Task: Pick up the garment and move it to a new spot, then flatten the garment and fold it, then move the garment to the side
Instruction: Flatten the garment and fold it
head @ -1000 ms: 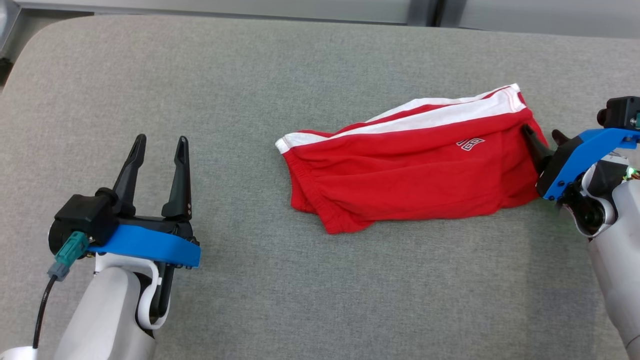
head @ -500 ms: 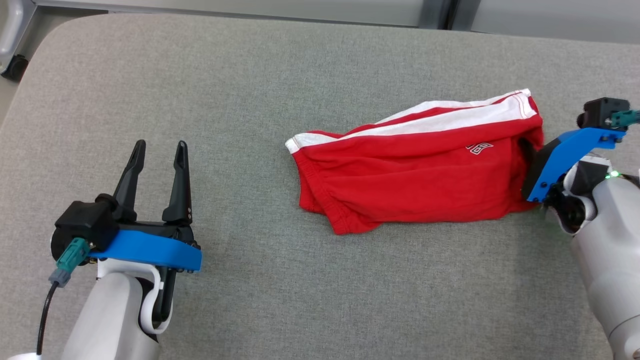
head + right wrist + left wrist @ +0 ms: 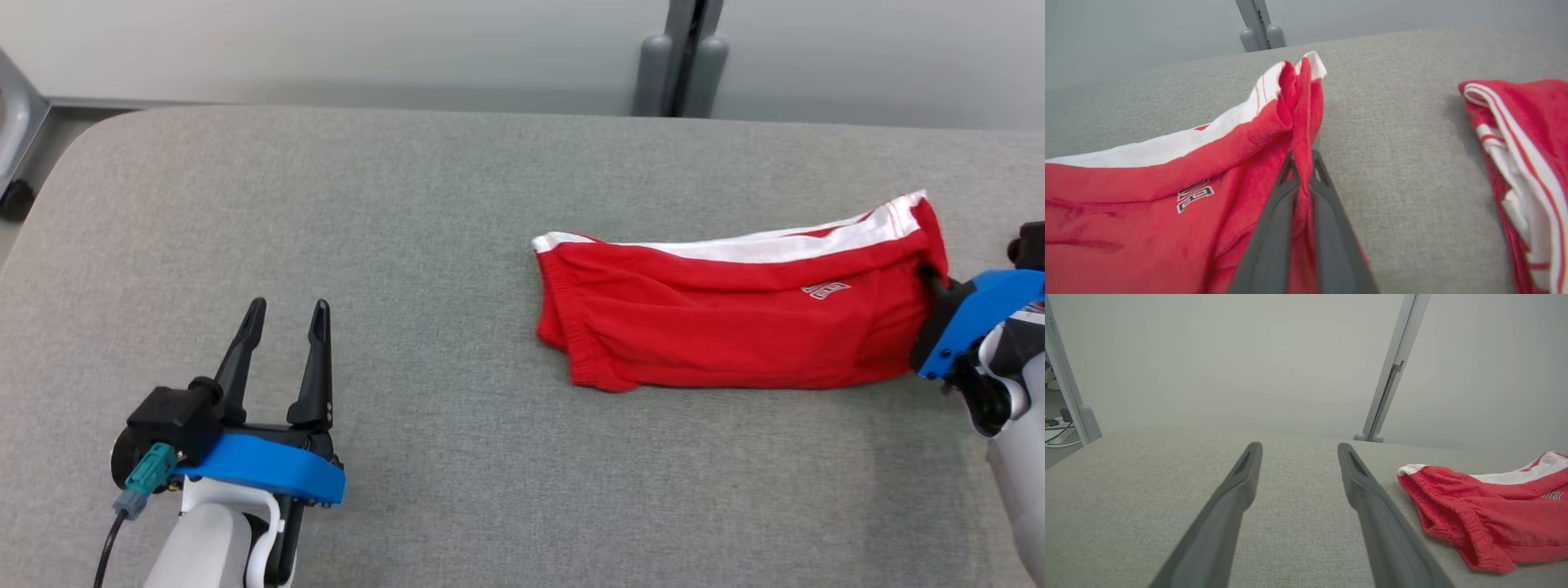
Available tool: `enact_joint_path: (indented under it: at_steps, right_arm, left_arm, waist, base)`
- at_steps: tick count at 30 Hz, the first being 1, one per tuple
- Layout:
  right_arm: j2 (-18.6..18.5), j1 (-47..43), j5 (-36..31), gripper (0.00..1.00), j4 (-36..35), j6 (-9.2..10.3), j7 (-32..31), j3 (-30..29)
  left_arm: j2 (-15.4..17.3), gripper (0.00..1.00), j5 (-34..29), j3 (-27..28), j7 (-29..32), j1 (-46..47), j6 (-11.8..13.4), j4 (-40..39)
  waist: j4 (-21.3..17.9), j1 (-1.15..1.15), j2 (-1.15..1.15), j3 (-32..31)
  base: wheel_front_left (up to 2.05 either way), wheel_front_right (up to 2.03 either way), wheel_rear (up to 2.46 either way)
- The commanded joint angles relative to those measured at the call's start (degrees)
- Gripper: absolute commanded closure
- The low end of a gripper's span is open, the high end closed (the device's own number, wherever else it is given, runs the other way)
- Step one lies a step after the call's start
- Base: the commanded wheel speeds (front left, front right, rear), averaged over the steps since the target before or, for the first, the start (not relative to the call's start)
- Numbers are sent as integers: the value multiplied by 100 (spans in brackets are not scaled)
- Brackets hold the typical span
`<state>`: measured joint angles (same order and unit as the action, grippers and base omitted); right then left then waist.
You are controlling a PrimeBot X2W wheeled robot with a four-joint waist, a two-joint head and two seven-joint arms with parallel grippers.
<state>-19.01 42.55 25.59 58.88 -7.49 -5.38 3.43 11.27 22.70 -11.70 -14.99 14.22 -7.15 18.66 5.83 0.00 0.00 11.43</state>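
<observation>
At garment [image 3: 735,327] edge, right tool [image 3: 1302,161] clamped, low

Left hand [image 3: 289,314] was held low at lower left, fingers [image 3: 317,359] parted, pointed forward. Right hand [image 3: 1301,163] was clamped on garment [image 3: 735,327] edge, forearm kept at right.

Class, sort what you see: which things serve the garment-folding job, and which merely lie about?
Job: red shorts, right gripper shut on their edge, open left gripper, grey table.
Lying about: second red garment apart on the table, grey post behind.
</observation>
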Motion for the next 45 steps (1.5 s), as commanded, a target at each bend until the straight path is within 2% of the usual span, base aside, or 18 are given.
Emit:
enact_joint_path:
  at_steps: [1,8,11,17,27,30,34,40,45]
  right_arm:
    - [-89,-98,-65,100,-52,-1,47,-40]
    - [-150,-241,-335,100,-301,-1,-1,-290]
    - [-64,-291,-466,100,-431,-1,-102,-400]
    - [385,-350,-620,100,-959,-1,-414,-388]
    - [1324,-454,-994,100,-1909,-1,-1021,116]
    - [1517,-406,-1094,100,-1928,-1,-1104,275]
    - [1596,-328,-1087,100,-1820,-1,-1142,445]
    - [1608,-161,-526,100,-1508,-1,-1025,1106]
    - [1608,-76,-299,100,-1219,-1,-935,1334]
  left_arm:
    - [35,0,13,9,-25,-94,-45,-27]
    - [35,0,35,-5,-25,-219,-47,-81]
    - [17,0,40,-58,-25,-189,-48,-75]
    - [47,0,88,-131,-25,-148,-49,-37]
    - [-10,0,136,-221,-25,-100,-48,-83]
    - [-23,0,147,-264,-25,-59,-48,-86]
    - [-38,0,165,-314,-25,14,-49,-80]
    - [-69,0,211,-431,-25,105,-49,-35]
    - [-74,0,226,-463,-25,116,-49,-9]
  waist:
    - [-128,0,0,-132]
    - [-208,0,0,-247]
    - [-188,0,0,-282]
    - [-135,0,0,-355]
    - [3,0,0,-291]
    - [72,0,0,-232]
    - [164,0,0,-175]
    - [384,0,0,-108]
    - [455,0,0,-100]
  base:
    - [0,0,0]
    - [0,0,0]
    - [0,0,0]
    - [0,0,0]
    - [0,0,0]
    - [0,0,0]
    - [0,0,0]
    - [0,0,0]
    - [0,0,0]
